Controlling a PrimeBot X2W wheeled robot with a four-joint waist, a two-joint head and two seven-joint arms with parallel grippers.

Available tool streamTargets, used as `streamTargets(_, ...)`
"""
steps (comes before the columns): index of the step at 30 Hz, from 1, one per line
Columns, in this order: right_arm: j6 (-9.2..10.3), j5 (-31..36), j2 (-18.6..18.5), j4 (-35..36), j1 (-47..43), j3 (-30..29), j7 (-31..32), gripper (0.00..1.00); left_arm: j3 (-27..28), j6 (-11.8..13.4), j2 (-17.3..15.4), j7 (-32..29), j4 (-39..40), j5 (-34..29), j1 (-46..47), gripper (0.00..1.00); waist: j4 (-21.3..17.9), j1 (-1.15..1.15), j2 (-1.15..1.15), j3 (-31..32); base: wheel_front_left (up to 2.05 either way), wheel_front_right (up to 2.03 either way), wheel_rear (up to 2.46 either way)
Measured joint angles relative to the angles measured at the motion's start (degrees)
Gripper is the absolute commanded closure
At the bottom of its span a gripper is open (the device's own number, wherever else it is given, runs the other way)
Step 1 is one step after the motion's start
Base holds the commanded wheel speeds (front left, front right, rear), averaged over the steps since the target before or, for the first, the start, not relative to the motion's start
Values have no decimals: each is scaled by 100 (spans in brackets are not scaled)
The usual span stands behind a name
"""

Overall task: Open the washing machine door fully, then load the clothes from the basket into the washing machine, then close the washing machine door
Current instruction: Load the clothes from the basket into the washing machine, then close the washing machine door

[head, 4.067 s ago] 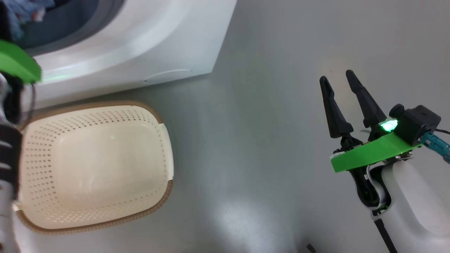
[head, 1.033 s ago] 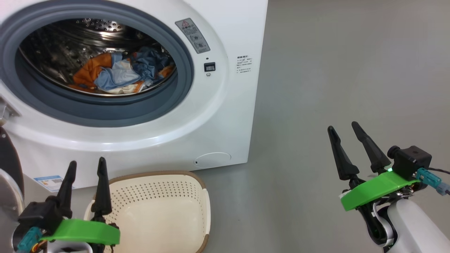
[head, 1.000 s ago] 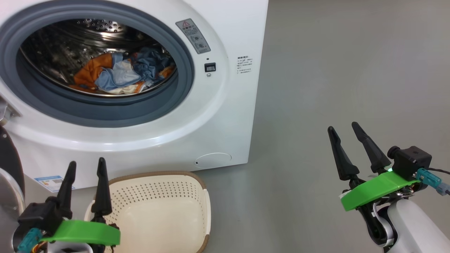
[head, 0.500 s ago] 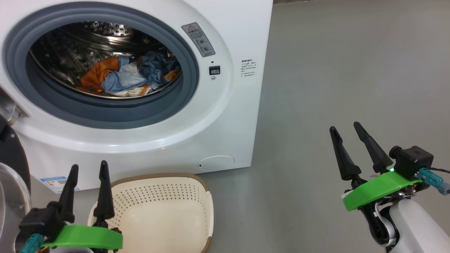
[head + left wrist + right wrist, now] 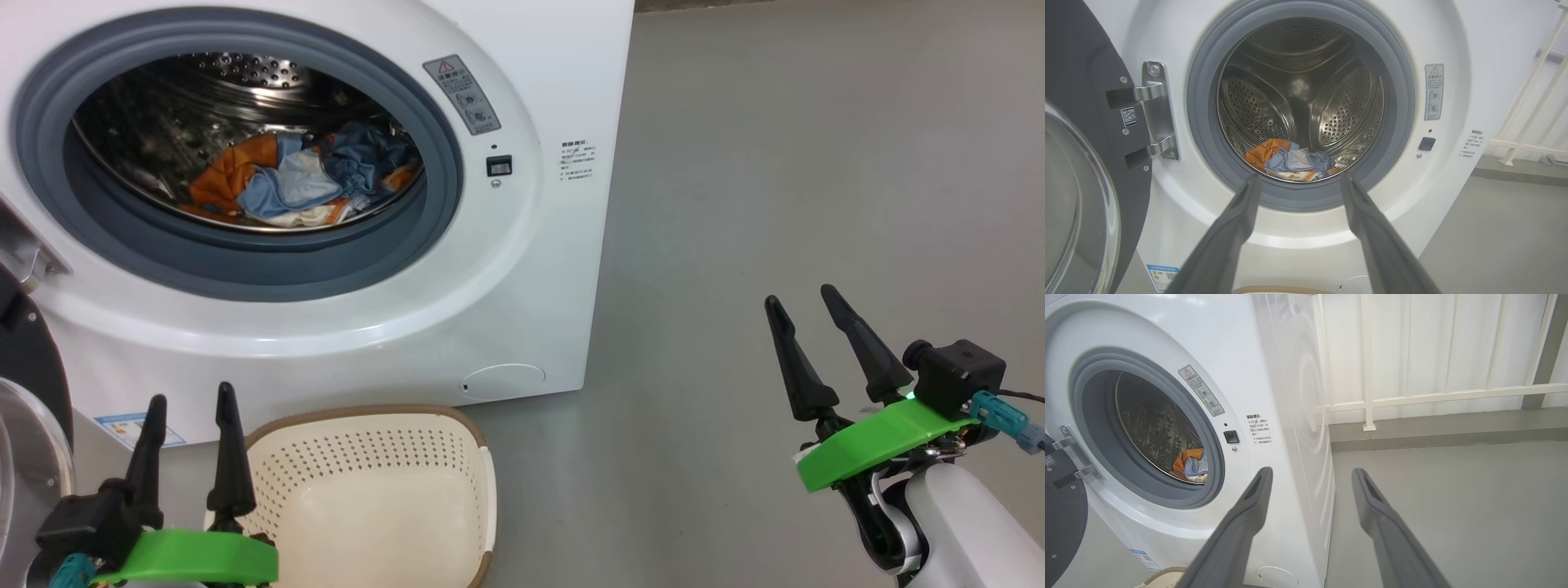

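Washing machine door [image 5: 1081, 163]: standing swung open just to the left of the left gripper [image 5: 189, 398], hanging on its metal hinge [image 5: 1155, 110].
Clothes [image 5: 298, 175]: lying in a crumpled heap low in the steel drum [image 5: 1298, 102], ahead of and above both grippers.
Basket [image 5: 367, 490]: sitting on the floor just right of the left gripper, showing nothing inside.
Left gripper: hovering with fingers spread and holding nothing, pointing up at the washing machine [image 5: 522, 269].
Right gripper [image 5: 804, 300]: hanging spread and empty, well off to the right of the machine over bare floor [image 5: 816, 163].
Step, as I judge it: loading is looking finished; closing the door is what is waiting.
Risk: the door is sitting beside the left gripper, not in front of it, so a push could be glancing off the glossy rim or the bulging glass.
Risk: the basket is lying near the door's likely path and could be blocking it or getting knocked.
Risk: a weak push could be leaving the latch unclicked.
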State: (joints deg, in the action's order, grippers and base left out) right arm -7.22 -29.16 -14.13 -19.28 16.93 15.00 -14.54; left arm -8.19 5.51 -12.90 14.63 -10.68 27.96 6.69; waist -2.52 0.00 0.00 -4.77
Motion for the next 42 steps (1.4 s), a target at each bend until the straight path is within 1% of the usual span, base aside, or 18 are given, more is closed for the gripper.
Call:
streamTargets(8, 0, 0, -7, -8, 0, 32, 0, 0, 108, -94, 131, 0, -9, -149, -1, 0, -9, 0, 0, 30, 0, 0, 0)
streamTargets(18, 0, -1, -10, -16, 0, 94, 0, 0, 162, -162, 180, 0, -75, -200, -1, 0, -8, 0, 0, 32, 0, 0, 0)
streamTargets(23, 0, -1, -12, -19, 0, 96, 0, 0, 186, -245, 208, 0, -116, -232, -1, 0, -6, 0, 0, 40, 0, 0, 0)
streamTargets(30, 0, -1, -12, -20, 0, 96, 0, 0, 243, -272, 293, 0, -122, -233, -1, 0, -2, 0, 0, 43, 0, 0, 0)
streamTargets(42, 0, -1, -9, -30, 0, 94, 0, 0, 344, -304, 315, 0, -122, -292, -1, 0, -5, 0, 0, 15, -25, 23, 2)
